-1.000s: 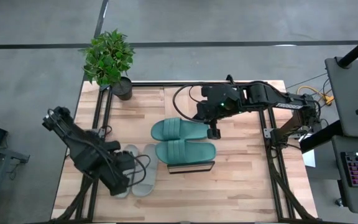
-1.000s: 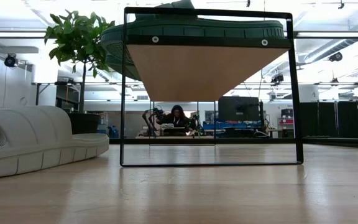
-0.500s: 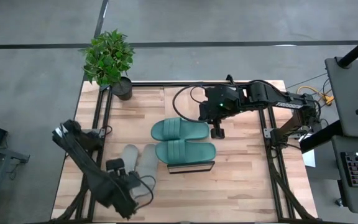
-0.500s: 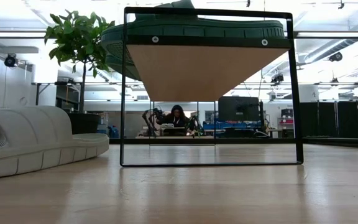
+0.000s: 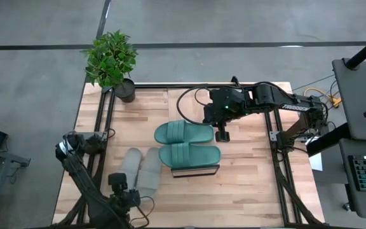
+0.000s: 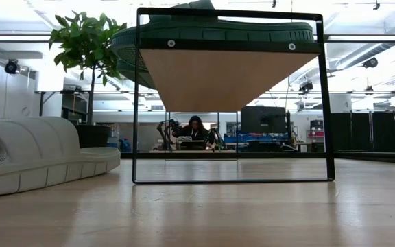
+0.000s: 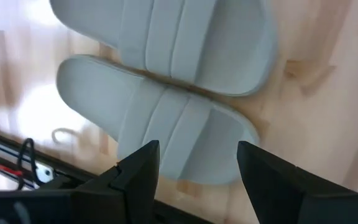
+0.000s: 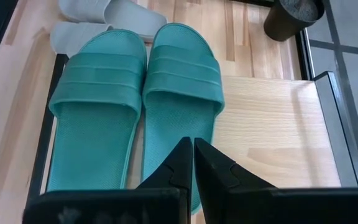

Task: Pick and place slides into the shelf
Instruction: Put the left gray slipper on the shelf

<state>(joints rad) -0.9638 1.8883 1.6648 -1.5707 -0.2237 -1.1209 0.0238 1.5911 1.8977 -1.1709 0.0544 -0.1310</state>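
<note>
While I watch from the station, my left tool (image 7: 194, 171) hangs at the near-left corner of the bench (image 5: 253, 184), its fingers half open and gripping nothing, looking down on the grey-beige slides (image 7: 166, 81). That pair lies side by side and touching on the bench planks just left of the shelf (image 8: 272, 130), not yet put away; I judge the open fingers are set for taking one of them next. Farther in, the teal-green slides (image 5: 186, 144) sit together on the shelf's wood top, filling its near part and leaving bare plank beside them, which I take as room for the grey pair. Beyond them, my right tool (image 8: 193, 163) hovers over the shelf's far-right side, fingers pinched together and empty, apparently done with that pair. At the far-left corner stands a potted plant (image 5: 112, 62), clear of the work.
</note>
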